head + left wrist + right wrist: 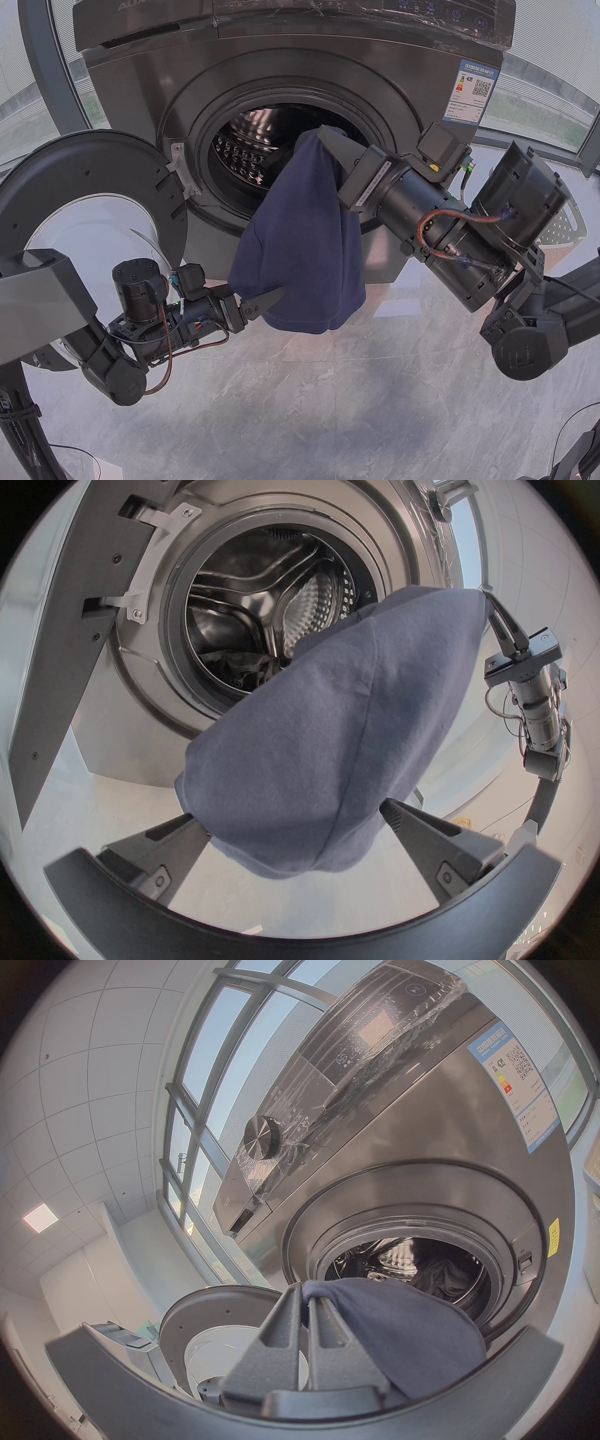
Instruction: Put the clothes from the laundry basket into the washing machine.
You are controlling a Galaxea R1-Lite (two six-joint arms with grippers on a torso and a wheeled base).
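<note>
- The scene is being lit brightly by daylight from the windows (pixel 200 1066) behind the washing machine (pixel 156 75).
- A ceiling light panel (pixel 40 1217) is being seen glowing.
- Glare is being thrown off the drum (pixel 262 125) and the control panel (pixel 369 1035).
- The blue garment (pixel 300 237) is being lit evenly.
- Soft shadows are being cast on the floor (pixel 375 387).
- Straight lines are being bent at the wrist views' edges.

Pale grey marbled floor (pixel 350 387) underfoot, glossy with daylight; tall windows (pixel 206 1047) in dark frames along one side, greenery showing outside; a plain white wall (pixel 150 1260) beyond; white panelled ceiling (pixel 75 1085) overhead; one square light panel (pixel 40 1217) glowing.
</note>
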